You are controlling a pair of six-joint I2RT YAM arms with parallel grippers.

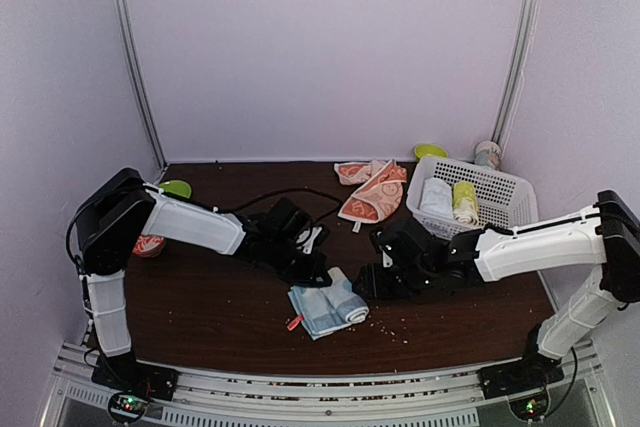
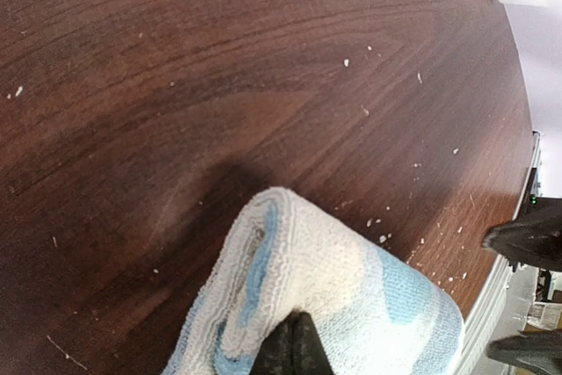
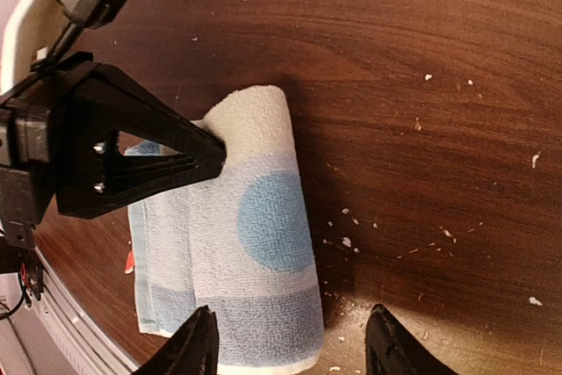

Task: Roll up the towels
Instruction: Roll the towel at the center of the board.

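The light blue towel (image 1: 327, 309) lies on the dark table between both arms, partly rolled, its roll (image 3: 263, 208) on the right and a flat tail on the left. My left gripper (image 1: 316, 274) is shut, its joined tips (image 2: 294, 346) pressed against the far end of the roll (image 2: 334, 278). Around the roll's near end stands my right gripper (image 3: 290, 349), open, one finger (image 3: 189, 344) over the cloth and the other off it. The orange patterned towel (image 1: 372, 192) lies crumpled at the back, unrolled.
A white basket (image 1: 500, 187) at the back right holds a white roll (image 1: 437, 197) and a yellow-green roll (image 1: 465, 202). Behind it are a green lid (image 1: 430, 150) and a cup (image 1: 487, 154). A green object (image 1: 176, 188) and a red-and-white one (image 1: 148, 244) sit at the left. Crumbs dot the wood.
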